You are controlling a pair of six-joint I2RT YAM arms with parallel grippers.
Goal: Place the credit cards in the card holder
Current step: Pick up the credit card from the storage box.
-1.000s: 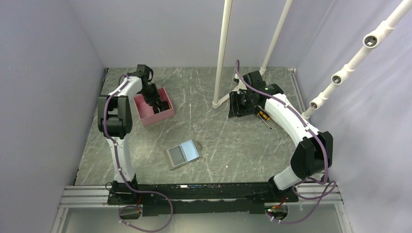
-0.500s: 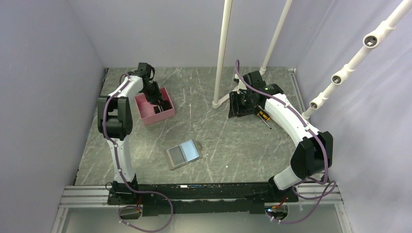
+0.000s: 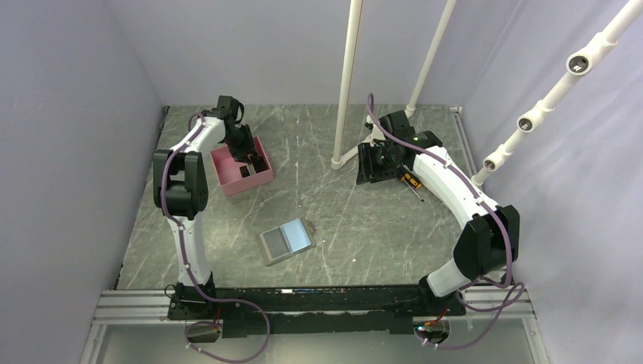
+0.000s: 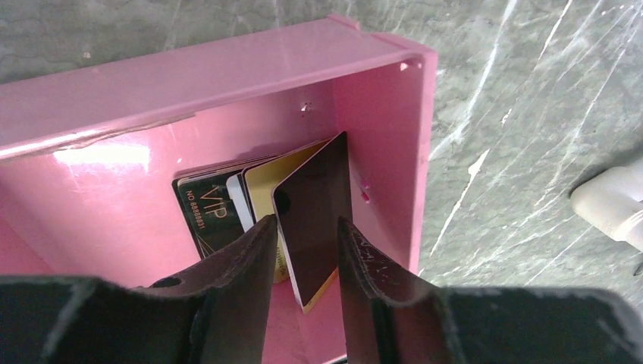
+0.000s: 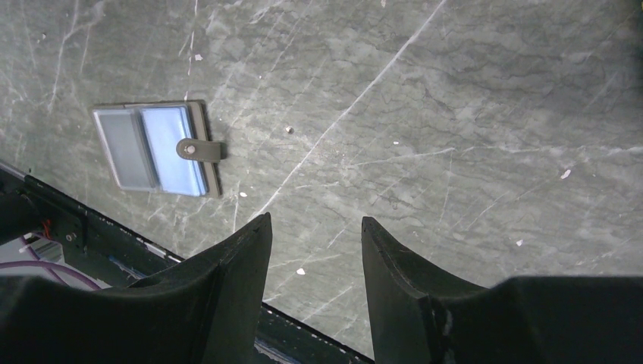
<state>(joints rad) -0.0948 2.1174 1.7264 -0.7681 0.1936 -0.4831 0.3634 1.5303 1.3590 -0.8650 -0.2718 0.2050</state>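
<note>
The credit cards (image 4: pixel 227 201) lie stacked on the floor of the pink box (image 4: pixel 189 76), pushed toward one corner. The stack shows a black card printed "VIP", a white edge and a gold card. One dark card (image 4: pixel 315 205) stands tilted off the stack, its upper corner resting against the box wall.

The left end effector (image 4: pixel 307 227) reaches into the box with a finger on either side of this dark card, at a narrow opening. Whether the fingers (image 4: pixel 250 265) actually press on the card cannot be told from the wrist view.

The card holder (image 3: pixel 286 241) lies opened flat on the desk (image 3: pixel 364 227), toward the near edge, well apart from the pink box at the far left. One half shows grey, the other light blue, with a small tab at one side.

The right end effector (image 5: pixel 315 227) hangs above bare desk just right of the middle. Its fingers are moderately parted with nothing between them. A screwdriver (image 3: pixel 412 182) lies just beside that arm.
</note>
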